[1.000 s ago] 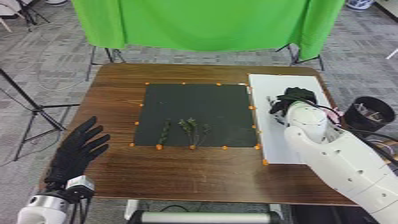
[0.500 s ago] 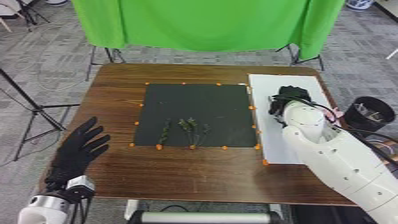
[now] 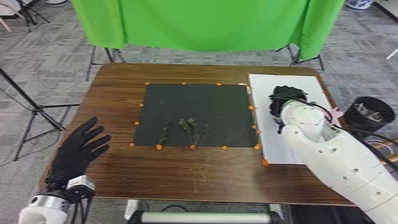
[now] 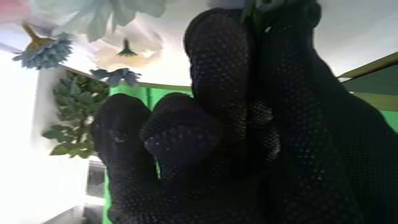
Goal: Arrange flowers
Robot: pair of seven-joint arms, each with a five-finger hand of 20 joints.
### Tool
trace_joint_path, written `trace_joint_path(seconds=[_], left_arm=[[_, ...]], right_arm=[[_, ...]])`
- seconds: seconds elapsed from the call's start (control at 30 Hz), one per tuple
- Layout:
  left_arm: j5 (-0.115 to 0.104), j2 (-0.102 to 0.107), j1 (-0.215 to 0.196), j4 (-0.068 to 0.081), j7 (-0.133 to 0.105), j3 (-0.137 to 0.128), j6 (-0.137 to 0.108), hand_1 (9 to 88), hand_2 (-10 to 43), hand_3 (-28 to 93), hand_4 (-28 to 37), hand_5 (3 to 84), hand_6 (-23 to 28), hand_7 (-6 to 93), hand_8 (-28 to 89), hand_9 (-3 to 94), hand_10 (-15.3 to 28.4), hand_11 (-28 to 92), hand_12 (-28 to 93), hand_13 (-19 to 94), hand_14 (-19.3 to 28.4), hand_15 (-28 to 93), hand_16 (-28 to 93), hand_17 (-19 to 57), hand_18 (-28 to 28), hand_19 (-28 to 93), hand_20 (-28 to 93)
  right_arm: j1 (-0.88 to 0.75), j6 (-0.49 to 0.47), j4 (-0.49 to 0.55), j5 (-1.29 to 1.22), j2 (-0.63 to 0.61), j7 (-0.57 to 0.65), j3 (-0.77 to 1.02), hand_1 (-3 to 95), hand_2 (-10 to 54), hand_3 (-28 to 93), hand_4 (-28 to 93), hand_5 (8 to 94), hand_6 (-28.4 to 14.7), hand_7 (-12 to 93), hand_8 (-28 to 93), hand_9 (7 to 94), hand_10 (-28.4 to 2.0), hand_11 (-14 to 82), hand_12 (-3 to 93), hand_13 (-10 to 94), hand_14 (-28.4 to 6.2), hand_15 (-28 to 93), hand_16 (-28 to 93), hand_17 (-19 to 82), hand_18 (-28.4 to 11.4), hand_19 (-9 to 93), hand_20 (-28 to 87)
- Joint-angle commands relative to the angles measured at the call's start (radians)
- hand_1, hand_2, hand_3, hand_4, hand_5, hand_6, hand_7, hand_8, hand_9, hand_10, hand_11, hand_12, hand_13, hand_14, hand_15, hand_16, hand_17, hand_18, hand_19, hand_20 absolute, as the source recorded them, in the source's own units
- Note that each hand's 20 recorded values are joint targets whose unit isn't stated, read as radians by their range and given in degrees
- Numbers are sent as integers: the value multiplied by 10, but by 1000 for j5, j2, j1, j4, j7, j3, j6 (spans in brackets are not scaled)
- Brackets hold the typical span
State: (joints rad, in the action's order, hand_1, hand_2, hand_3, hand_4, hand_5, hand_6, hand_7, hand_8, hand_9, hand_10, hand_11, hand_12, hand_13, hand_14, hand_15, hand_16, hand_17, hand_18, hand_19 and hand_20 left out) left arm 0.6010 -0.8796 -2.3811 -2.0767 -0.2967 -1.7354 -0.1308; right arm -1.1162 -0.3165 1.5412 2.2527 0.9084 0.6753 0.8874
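Over the white board (image 3: 269, 145) at the right of the table is my right hand (image 3: 288, 95). In the right wrist view, my right hand (image 4: 222, 135) has its thumb and a finger pinched together on a green sprig (image 4: 258, 11), mostly hidden between them. White petals (image 4: 107, 10), a cream flower (image 4: 127, 58) and blue-grey flowers (image 4: 46, 53) lie near the fingertips. Several green sprigs (image 3: 189, 129) stay on the lower part of the dark mat (image 3: 191, 107). My left hand (image 3: 73, 156) is open at the table's left edge, fingers spread.
Orange markers (image 3: 225, 147) line the dark mat's edges on the brown table (image 3: 204, 175). A black bin (image 3: 370, 114) stands on the floor just right of the table. Beyond the far edge hangs a green cloth (image 3: 213, 30). Leafy greenery (image 4: 71, 112) shows beside my right hand.
My right hand has shifted slightly left over the white board, and its wrist has turned a little. The left hand and the sprigs on the mat have kept still.
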Motion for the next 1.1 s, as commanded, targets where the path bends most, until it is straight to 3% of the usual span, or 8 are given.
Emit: trace_joint_path(seconds=[0.03,0.37,1.1], left_arm=[[-8,-6,-3,1,5,6,-8,255,-45,697,-247,256,24,214,-109,239,117,187,167,221,163,309,6,-91,224,425,102],[1,-4,1,6,11,3,4,254,-46,701,-246,256,23,215,-110,239,118,186,166,221,163,310,6,-91,225,426,101],[5,-2,0,7,23,-2,14,258,-47,698,-243,255,24,214,-111,239,118,187,166,221,162,309,6,-91,225,426,101]], right_arm=[[-50,22,6,8,-3,-45,-3,474,-95,792,-283,790,24,356,61,929,-62,306,341,818,-41,742,287,481,-196,932,608],[-55,43,32,8,-18,-45,-4,445,-95,838,-247,766,20,399,130,907,-63,366,372,810,-42,763,298,481,-196,932,619],[-53,86,107,15,-22,-21,23,438,-95,837,-227,758,19,421,144,898,-58,418,362,812,-41,783,304,492,-195,932,644]])
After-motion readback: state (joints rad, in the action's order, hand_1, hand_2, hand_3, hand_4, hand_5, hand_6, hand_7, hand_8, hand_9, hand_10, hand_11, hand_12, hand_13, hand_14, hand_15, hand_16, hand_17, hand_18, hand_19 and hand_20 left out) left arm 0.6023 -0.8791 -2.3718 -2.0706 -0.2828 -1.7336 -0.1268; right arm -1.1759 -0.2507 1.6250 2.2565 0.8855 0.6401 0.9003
